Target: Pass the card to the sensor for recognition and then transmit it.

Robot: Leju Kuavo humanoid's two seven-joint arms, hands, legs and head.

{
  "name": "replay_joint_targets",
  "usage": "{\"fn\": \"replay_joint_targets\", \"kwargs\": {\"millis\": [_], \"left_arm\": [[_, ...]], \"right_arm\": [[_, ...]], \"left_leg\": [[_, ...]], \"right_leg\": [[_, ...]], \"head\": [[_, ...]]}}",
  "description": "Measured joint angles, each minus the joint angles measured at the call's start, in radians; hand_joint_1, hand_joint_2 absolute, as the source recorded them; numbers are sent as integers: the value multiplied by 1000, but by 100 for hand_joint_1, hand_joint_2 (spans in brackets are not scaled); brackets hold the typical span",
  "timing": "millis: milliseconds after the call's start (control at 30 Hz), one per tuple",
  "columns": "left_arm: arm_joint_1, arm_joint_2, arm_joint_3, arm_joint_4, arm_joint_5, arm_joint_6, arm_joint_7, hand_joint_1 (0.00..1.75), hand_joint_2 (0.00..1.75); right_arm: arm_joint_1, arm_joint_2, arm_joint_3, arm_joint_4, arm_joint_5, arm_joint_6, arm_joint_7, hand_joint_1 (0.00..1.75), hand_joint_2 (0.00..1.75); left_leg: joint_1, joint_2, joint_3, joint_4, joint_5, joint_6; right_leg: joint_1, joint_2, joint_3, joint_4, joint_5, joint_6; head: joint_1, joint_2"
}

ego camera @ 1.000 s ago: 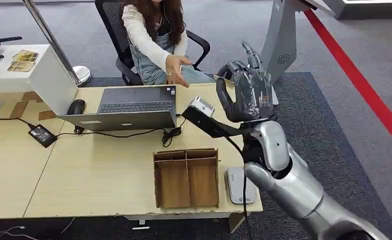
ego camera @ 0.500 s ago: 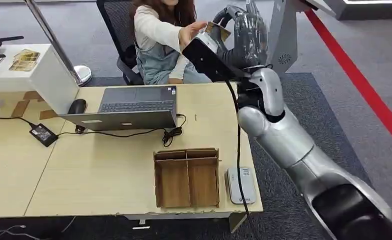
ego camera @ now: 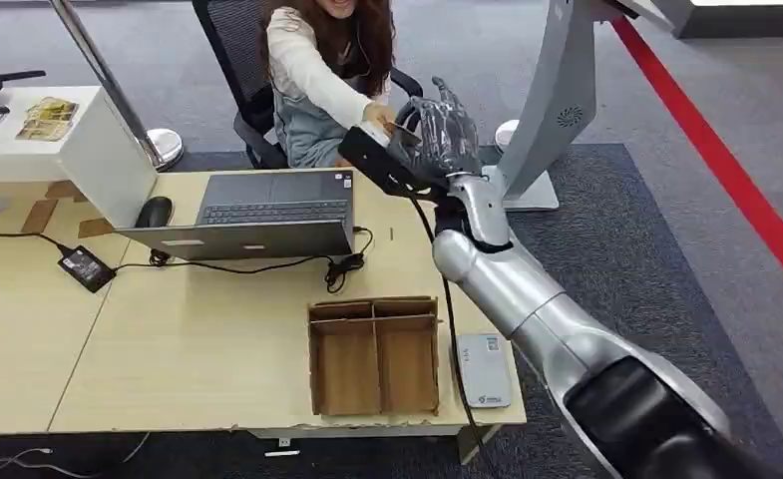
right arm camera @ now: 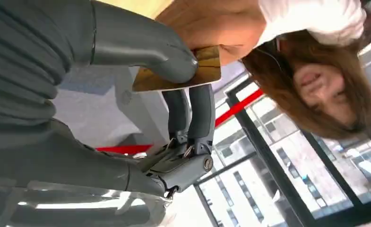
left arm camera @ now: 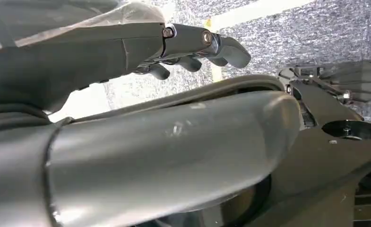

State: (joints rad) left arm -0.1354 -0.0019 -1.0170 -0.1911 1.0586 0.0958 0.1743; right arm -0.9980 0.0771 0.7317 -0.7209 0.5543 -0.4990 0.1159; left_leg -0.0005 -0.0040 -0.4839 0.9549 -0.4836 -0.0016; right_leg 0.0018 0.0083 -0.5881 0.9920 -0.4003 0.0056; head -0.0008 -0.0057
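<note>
The right robot hand [ego camera: 437, 130] was stretched out beyond the far edge of the tabletop [ego camera: 168, 339], its arm reaching forward toward the seated person [ego camera: 317, 70]. It pinched the card [right arm camera: 183, 71] between the thumb and darker fingers, the card's long axis running outward from the grip toward the person's hand [ego camera: 375, 115], which touched the card's free end. The handover appeared to turn on that shared hold, judged nearly complete. The card reader [ego camera: 483, 370] lay near the tabletop's front right corner, beside the wooden divided box [ego camera: 372, 354]. The left robot hand [left arm camera: 193, 47] hung with fingers curled, holding nothing.
</note>
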Motion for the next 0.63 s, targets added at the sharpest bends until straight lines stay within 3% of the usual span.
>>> {"fn": "replay_joint_targets", "kwargs": {"millis": [100,133,433,633], "left_arm": [[1,1,0,0,0,0,2,0,0],[1,1,0,0,0,0,3,0,0],[1,3,0,0,14,0,7,0,0],[4,5,1,0,40,-2,12,0,0]], "right_arm": [[0,19,1,48,-7,-2,-10,175,175],[0,25,2,59,-8,-2,-13,0,175],[1,52,0,98,-103,-14,-86,0,175],[75,30,-31,-39,-384,48,-166,0,175]], "left_leg": [[0,0,-2,0,0,0],[0,-1,-4,0,0,0],[0,1,-4,0,-2,0],[-2,1,1,0,-1,0]], "right_leg": [[0,0,-2,0,0,0],[0,0,-4,0,0,0],[0,1,-4,0,-2,0],[1,1,-1,-1,-1,0]], "head": [[0,0],[0,0],[0,0],[0,0]]}}
